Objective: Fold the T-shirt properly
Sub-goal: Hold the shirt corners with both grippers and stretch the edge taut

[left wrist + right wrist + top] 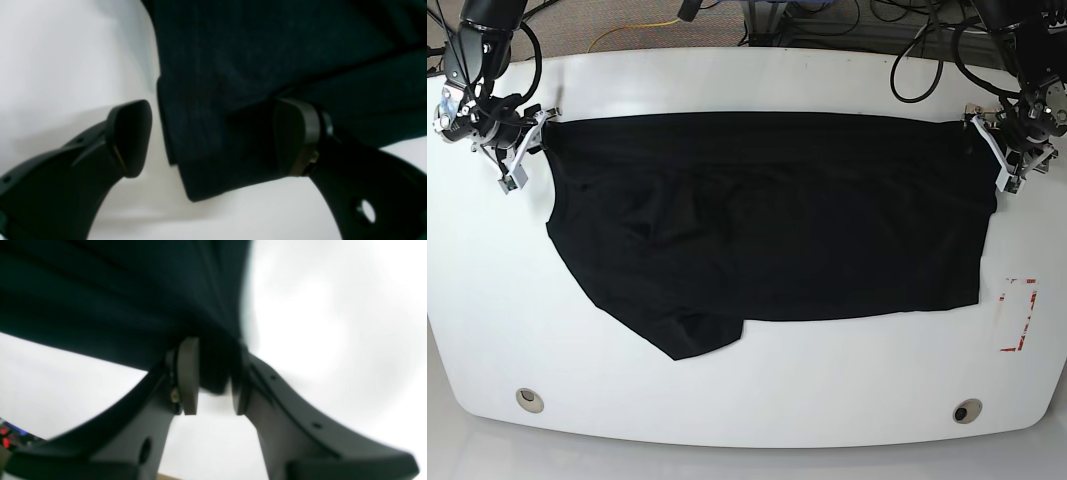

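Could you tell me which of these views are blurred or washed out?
Base view: sharp, evenly lit. Right wrist view: the plain black fabric T-shirt looks smeared, the white table blown out. Left wrist view: soft, the left pincer out of focus.

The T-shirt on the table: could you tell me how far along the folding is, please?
Early stage. The T-shirt lies spread across the white table, apparently doubled over once lengthwise, with a sleeve poking out at the lower edge. In hand: the right gripper pinches one top corner, while the left gripper is open around the other corner, one finger against the cloth. Left to do: the remaining folds into a compact rectangle.
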Robot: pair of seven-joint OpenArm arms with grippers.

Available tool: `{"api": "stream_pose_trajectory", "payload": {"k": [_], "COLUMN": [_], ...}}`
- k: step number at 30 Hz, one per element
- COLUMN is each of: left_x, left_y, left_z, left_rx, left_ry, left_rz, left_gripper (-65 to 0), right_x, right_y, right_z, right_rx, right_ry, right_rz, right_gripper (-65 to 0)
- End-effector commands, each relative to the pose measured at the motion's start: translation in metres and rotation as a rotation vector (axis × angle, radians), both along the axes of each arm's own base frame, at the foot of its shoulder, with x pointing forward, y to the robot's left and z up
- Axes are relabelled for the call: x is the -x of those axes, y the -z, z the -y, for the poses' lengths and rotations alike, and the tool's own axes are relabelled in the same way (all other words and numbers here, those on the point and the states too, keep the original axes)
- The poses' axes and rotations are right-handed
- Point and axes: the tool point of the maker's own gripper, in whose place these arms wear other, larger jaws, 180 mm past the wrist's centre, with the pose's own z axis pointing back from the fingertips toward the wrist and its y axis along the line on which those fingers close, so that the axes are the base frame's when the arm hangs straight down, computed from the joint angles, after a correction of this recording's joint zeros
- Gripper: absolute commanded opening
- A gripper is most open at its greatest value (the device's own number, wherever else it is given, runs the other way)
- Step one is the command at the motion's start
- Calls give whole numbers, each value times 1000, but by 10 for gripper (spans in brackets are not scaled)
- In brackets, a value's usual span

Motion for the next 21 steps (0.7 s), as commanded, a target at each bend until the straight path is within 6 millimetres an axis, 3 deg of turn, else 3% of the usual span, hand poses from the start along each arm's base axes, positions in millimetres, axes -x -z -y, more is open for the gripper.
{"api": "stream_pose_trajectory", "payload": {"k": [1,11,21], "left_x": [20,54,69], "left_y": [3,19,-3], "left_z": [-23,-22,-20], "left_rx": [-101,-96,-182], "left_ry": [-20,-21,24], "left_rz": [-100,-177,-196], "left_gripper": [-125,-125,-125], "right_x": [-6,12,46], "right_y": [-13,6,20], "right_z": [-5,-29,-27], "right_rx": [15,-41,-41], "right_ry": [-22,-10,-4], "right_rz": [48,8,-66], "right_gripper": [-498,-498,-498]}}
